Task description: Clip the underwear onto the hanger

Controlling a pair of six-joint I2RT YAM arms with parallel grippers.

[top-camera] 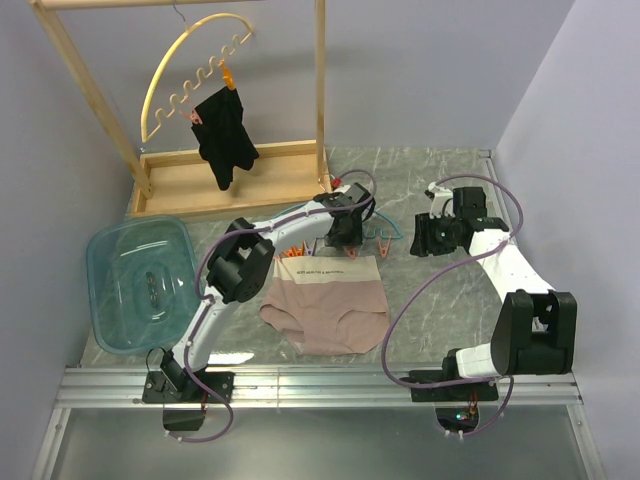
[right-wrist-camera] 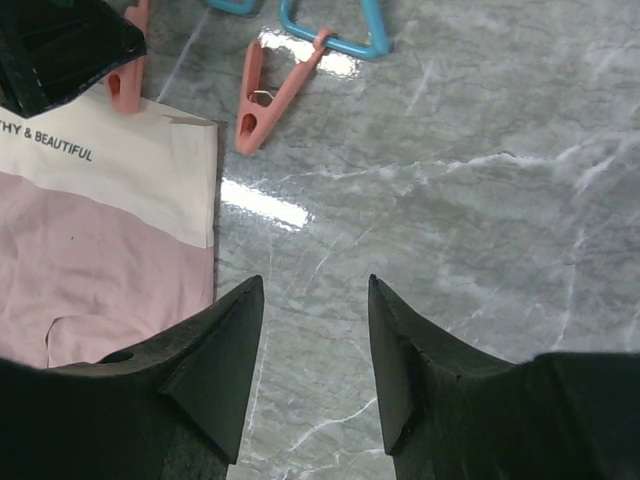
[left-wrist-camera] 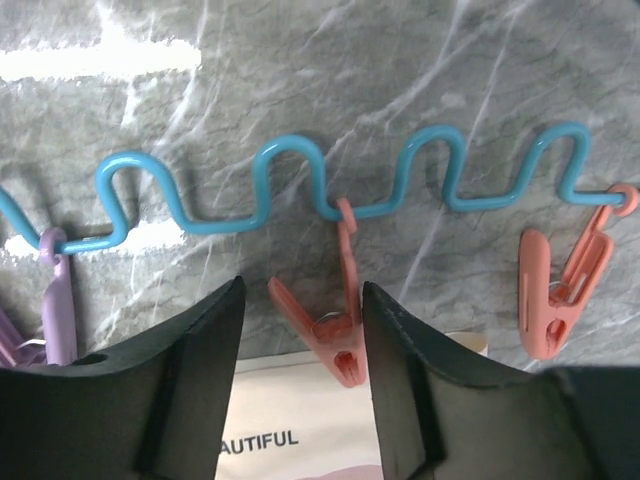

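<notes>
left hand: two dark wedge-shaped fingers stand partly open astride one orange-pink plastic clip, with a gap showing at one finger; no firm hold seen. hanger: thin light-blue wavy plastic, flat on the grey marbled surface just ahead of this hand. clips in the left wrist view: two orange-pink, one lilac. underwear: smooth dusty-pink briefs with a cream printed waistband, flat just behind the left fingertips. right hand: half open, empty, over bare surface. left of the left hand: one teal tub. beyond it: one wooden rack with a yellow hanger and a black garment.
</notes>
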